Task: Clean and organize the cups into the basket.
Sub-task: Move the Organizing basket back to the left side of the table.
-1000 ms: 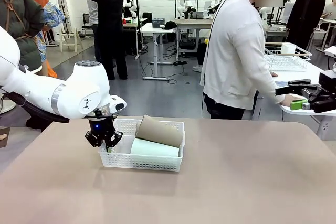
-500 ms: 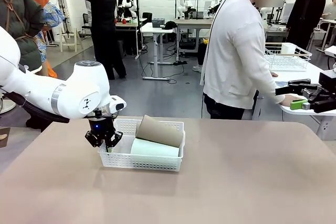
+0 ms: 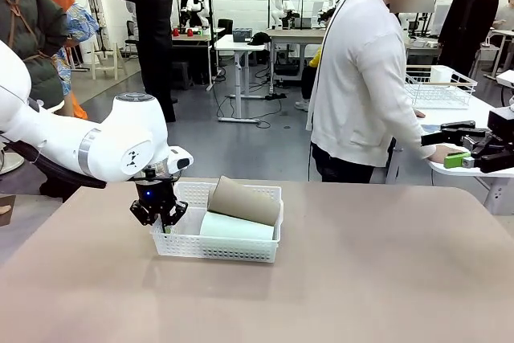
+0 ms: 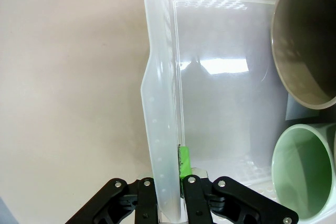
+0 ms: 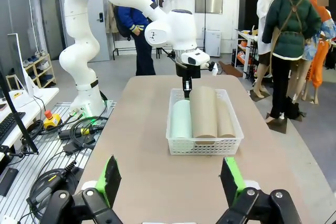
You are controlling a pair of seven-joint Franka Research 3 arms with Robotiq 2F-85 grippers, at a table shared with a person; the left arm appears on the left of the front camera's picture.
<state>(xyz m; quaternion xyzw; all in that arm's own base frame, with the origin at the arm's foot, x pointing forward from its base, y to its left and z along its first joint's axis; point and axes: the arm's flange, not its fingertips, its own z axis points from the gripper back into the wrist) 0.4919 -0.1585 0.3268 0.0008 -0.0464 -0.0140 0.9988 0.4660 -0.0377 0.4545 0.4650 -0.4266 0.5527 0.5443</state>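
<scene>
Nothing of ours has moved since the earlier frames: only ppl in the bkgd shifted. Left tool [image 3: 159, 213] stays clenched on the basket [image 3: 218, 247] wall, at the basket's 9 o'clock end in the front view. In the left wrist view the wall [image 4: 160, 129] runs up between the jaws, one green pad [image 4: 184, 162] pressed on its inner face.

Basket sits on the counter [image 3: 361, 279], left of centre. Three cups lie inside on their sides: mint cup [image 3: 237, 227] at 6 o'clock, tan cup [image 3: 243, 200] stacked atop, 2nd tan cup [image 5: 224, 120] seen in the right wrist view.

Right tool [image 5: 171, 178] hangs released, holding nothing, well back from the basket.

We judge the cups are all in; the grip on the wall suggests shifting the basket comes next. Risk: thin wall may flex or slip.
</scene>
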